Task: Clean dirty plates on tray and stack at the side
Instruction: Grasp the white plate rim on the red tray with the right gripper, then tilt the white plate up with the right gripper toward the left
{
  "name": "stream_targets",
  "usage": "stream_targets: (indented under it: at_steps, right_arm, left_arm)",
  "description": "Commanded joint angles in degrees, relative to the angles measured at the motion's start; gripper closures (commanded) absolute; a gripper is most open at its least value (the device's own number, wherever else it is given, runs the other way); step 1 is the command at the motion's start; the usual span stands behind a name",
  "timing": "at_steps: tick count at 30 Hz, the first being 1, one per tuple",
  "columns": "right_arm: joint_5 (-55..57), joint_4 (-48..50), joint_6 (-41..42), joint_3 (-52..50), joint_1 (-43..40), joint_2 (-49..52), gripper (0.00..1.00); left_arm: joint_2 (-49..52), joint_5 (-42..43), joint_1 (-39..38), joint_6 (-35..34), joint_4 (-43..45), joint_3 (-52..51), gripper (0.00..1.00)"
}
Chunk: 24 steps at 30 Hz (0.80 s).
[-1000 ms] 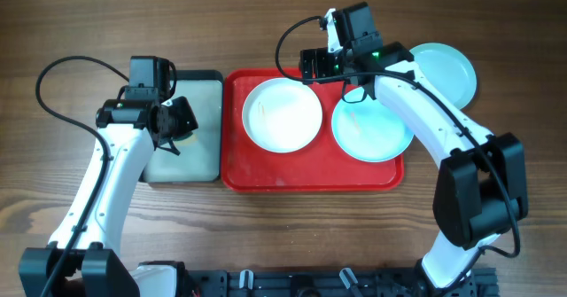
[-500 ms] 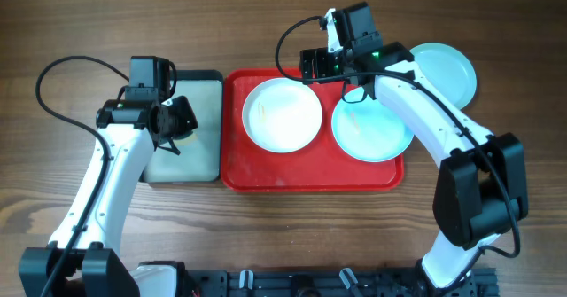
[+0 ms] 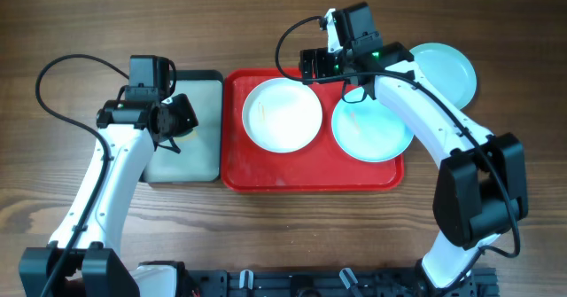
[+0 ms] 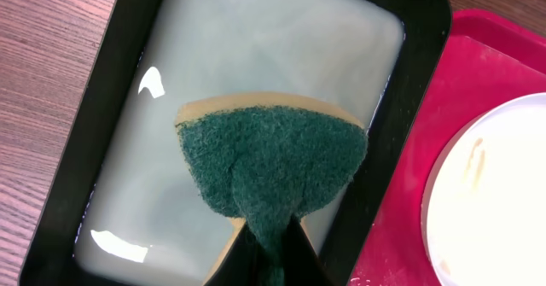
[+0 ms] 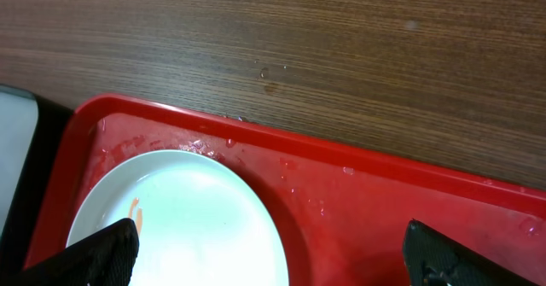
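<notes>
The tray (image 3: 310, 177) is red, the plates (image 3: 282, 113) white and pale blue, the sponge (image 4: 273, 162) dark green, perhaps tan-backed.

Open bench (image 3: 266, 235) in front of tray and at far-left corner. Red tray (image 3: 310, 178) floor nearly filled by white plate (image 3: 282, 113) and blue plate (image 3: 376, 136), narrow gap between. Right arm (image 3: 425, 111) slung across blue plate's far rim.

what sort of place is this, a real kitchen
Probably a robot lab bench staged for dishwashing, not a kitchen: a wooden table, a white plate on a red tray, and a green sponge over a black-rimmed tray of cloudy liquid.
</notes>
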Motion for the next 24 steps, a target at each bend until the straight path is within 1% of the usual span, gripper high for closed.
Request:
stream_targets:
  at_steps: [1, 4, 9, 10, 12, 13, 14, 15, 16, 17, 20, 24]
  right_arm:
    - [-0.5, 3.4, 0.0, 0.8, -0.1, -1.2, 0.0]
    - [-0.5, 8.4, -0.1, 0.8, -0.1, -1.2, 0.0]
    - [-1.5, 8.4, 0.3, 0.8, -0.1, -1.2, 0.0]
    - [-3.4, 6.4, 0.3, 0.8, -0.1, -1.2, 0.0]
    - [-9.3, 0.0, -3.1, 0.7, -0.1, -1.2, 0.0]
    - [-9.7, -2.9, -4.7, 0.7, -0.1, -1.2, 0.1]
    - [-9.7, -7.3, -5.2, 0.7, -0.1, -1.2, 0.35]
    - [-9.7, -9.9, -5.1, 0.7, -0.1, -1.2, 0.54]
    - [-9.7, -12.0, -4.6, 0.3, -0.1, -1.2, 0.71]
    - [-9.7, -13.0, -4.6, -0.2, -0.1, -1.2, 0.76]
    - [-9.6, -12.4, -4.6, -3.1, -0.1, -1.1, 0.74]
    - [-9.2, -8.2, -0.8, -7.2, 0.0, -1.1, 0.73]
  left_arm:
    - [-0.6, 0.5, -0.3, -0.5, 0.0, -0.3, 0.96]
    - [-0.6, 0.5, -0.3, -0.5, -0.1, -0.3, 0.96]
    - [-0.6, 0.5, -0.3, -0.5, 0.0, -0.3, 0.96]
    - [-0.6, 0.5, -0.3, -0.5, -0.1, -0.3, 0.96]
    - [-0.6, 0.5, -0.3, -0.5, -0.3, -0.3, 0.96]
    - [-0.6, 0.5, -0.3, -0.5, -0.3, -0.4, 0.96]
    - [-0.6, 0.5, -0.3, -0.5, -0.3, -0.4, 0.96]
    - [-0.6, 0.5, -0.3, -0.5, -0.2, -0.4, 0.96]
    - [-0.6, 0.5, -0.3, -0.5, -0.2, -0.4, 0.96]
    - [-0.6, 0.5, -0.3, -0.5, -0.2, -0.4, 0.96]
    - [-0.6, 0.5, -0.3, -0.5, -0.3, -0.4, 0.96]
    - [-0.6, 0.5, -0.3, -0.5, -0.3, -0.4, 0.96]
